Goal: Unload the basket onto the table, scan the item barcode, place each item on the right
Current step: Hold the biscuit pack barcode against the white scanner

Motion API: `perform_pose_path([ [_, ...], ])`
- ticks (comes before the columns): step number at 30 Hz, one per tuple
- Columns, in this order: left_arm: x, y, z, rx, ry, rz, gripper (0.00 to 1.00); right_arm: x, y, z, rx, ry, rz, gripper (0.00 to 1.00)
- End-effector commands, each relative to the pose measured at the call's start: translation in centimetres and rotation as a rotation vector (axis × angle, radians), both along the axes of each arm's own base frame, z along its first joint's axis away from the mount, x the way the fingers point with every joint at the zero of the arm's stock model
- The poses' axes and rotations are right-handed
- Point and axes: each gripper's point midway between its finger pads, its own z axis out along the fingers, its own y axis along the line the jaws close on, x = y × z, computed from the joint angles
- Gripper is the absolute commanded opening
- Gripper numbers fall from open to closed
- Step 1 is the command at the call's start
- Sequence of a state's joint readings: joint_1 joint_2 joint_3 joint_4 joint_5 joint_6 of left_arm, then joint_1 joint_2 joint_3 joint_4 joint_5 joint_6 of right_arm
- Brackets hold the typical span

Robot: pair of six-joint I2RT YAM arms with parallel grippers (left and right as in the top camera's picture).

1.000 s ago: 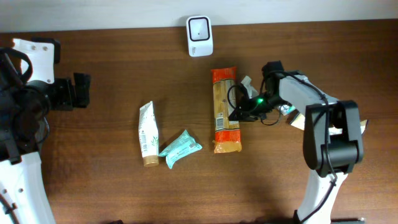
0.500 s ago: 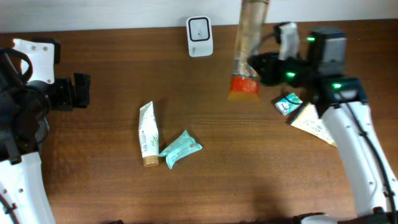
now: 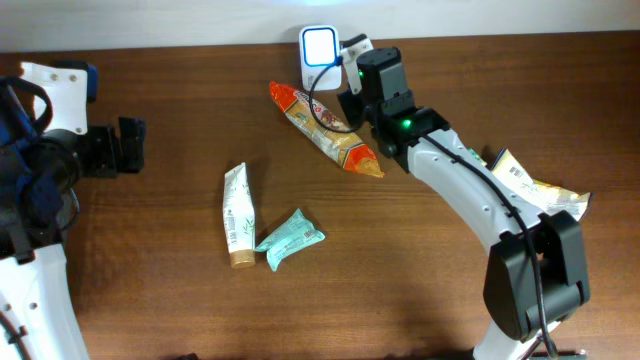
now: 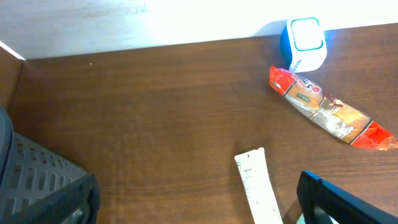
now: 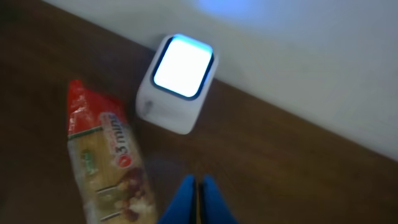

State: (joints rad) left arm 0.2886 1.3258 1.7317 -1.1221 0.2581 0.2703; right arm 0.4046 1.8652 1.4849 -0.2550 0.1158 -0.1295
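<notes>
Pasta packet flat on dark wood table; white wall behind.

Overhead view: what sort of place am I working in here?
Probably a mock checkout bench: a lit barcode scanner, with a pasta packet and a tube on a wooden table.

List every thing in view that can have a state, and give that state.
scanner: window lit
spaghetti packet: lying on the table, not gripped
tube: lying flat, capped
teal sachet: lying flat
left gripper: open, empty
right gripper: fingertips together, empty
</notes>
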Motion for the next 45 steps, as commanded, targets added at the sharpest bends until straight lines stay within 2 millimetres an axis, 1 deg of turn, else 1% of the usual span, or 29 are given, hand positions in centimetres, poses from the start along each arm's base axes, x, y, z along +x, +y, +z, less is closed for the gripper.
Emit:
perform_pose_path([
  [1,-0.2,-0.1,0.5,0.008,-0.014,-0.016,0.99,-2.6,1.4,-1.8,-0.065,0.159,0.087,0.66],
  [4,-0.2,-0.1,0.5,0.008,-0.014,-0.016,0.99,-2.5,3.4,-3.2,-0.218,0.282,0.171,0.82],
  [5,-0.2,-0.1,0.5,0.009,-0.014,-0.016,0.99,-2.3,4.2,-5.7,-0.3,0.332,0.223,0.96],
  [7,-0.2,-0.2,0.5,0.008,-0.014,-0.016,0.99,-2.4,4.6,-9.7,-0.373,0.387,0.275,0.99],
  [9,-0.2,-0.1,0.5,0.008,-0.014,-0.016,0.99,-1.8,3.9,-14.2,-0.458,0.428,0.288,0.99],
  [10,-0.2,-0.2,0.5,0.008,-0.014,-0.016,0.99,-1.8,3.8,-15.6,-0.486,0.442,0.311,0.99],
  [12,-0.2,-0.2,0.5,0.008,-0.014,-0.016,0.99,-1.3,2.8,-16.2,-0.484,0.451,0.292,1.0],
  [13,-0.2,-0.1,0.5,0.008,-0.014,-0.016,0.99,-1.1,2.1,-16.2,-0.481,0.459,0.279,0.82],
  [15,-0.2,-0.1,0.5,0.008,-0.014,-0.016,0.99,-1.3,1.0,-16.5,-0.473,0.49,0.271,0.3],
  [17,-0.2,-0.2,0.5,0.008,-0.014,-0.016,0.99,-2.3,1.5,-16.8,-0.435,0.533,0.308,0.09],
  [18,-0.2,-0.1,0.5,0.008,-0.014,-0.016,0.99,-3.5,2.2,-17.1,-0.4,0.577,0.344,0.04],
  [19,-0.2,-0.2,0.5,0.008,-0.014,-0.016,0.99,-4.5,2.8,-16.8,-0.341,0.615,0.338,0.04],
  [20,-0.2,-0.1,0.5,0.009,-0.014,-0.016,0.99,-5.5,3.7,-15.7,-0.26,0.653,0.317,0.04],
  [21,-0.2,-0.2,0.5,0.008,-0.014,-0.016,0.99,-7.1,5.2,-13.0,-0.142,0.7,0.352,0.04],
  [22,-0.2,-0.2,0.5,0.008,-0.014,-0.016,0.99,-8.5,7.2,-8.6,0.01,0.723,0.442,0.04],
  [24,-0.2,-0.2,0.5,0.008,-0.014,-0.016,0.99,-10.1,9.0,0.1,0.272,0.71,0.58,0.04],
  [25,-0.2,-0.2,0.5,0.008,-0.014,-0.016,0.99,-10.5,8.8,4.7,0.406,0.681,0.638,0.04],
  [27,-0.2,-0.1,0.5,0.009,-0.014,-0.016,0.99,-10.7,7.7,10.8,0.615,0.626,0.731,0.04],
  [28,-0.2,-0.2,0.5,0.008,-0.014,-0.016,0.99,-10.1,6.1,13.7,0.727,0.574,0.771,0.04],
  [30,-0.2,-0.2,0.5,0.008,-0.014,-0.016,0.99,-8.4,4.6,13.5,0.696,0.517,0.732,0.04],
  [32,-0.2,-0.2,0.5,0.008,-0.014,-0.016,0.99,-5.1,4.1,12.3,0.535,0.383,0.658,0.04],
  [33,-0.2,-0.2,0.5,0.008,-0.014,-0.016,0.99,-2.3,3.4,11.6,0.399,0.28,0.568,0.04],
  [35,-0.2,-0.1,0.5,0.008,-0.014,-0.016,0.99,3.6,2.2,12.4,0.165,0.029,0.367,0.04],
  [36,-0.2,-0.1,0.5,0.008,-0.014,-0.016,0.99,5.7,2.1,13.1,0.08,-0.08,0.324,0.04],
  [38,-0.2,-0.2,0.5,0.008,-0.014,-0.016,0.99,9.0,2.6,12.8,-0.049,-0.223,0.304,0.04],
  [39,-0.2,-0.2,0.5,0.008,-0.014,-0.016,0.99,11.0,3.7,10.9,-0.101,-0.276,0.336,0.04],
  [42,-0.2,-0.2,0.5,0.008,-0.014,-0.016,0.99,14.7,5.0,5.7,-0.151,-0.341,0.366,0.04],
  [43,-0.2,-0.2,0.5,0.008,-0.014,-0.016,0.99,15.4,5.4,3.9,-0.201,-0.359,0.396,0.04],
  [45,-0.2,-0.1,0.5,0.008,-0.014,-0.016,0.99,15.9,5.7,2.1,-0.263,-0.37,0.424,0.04],
])
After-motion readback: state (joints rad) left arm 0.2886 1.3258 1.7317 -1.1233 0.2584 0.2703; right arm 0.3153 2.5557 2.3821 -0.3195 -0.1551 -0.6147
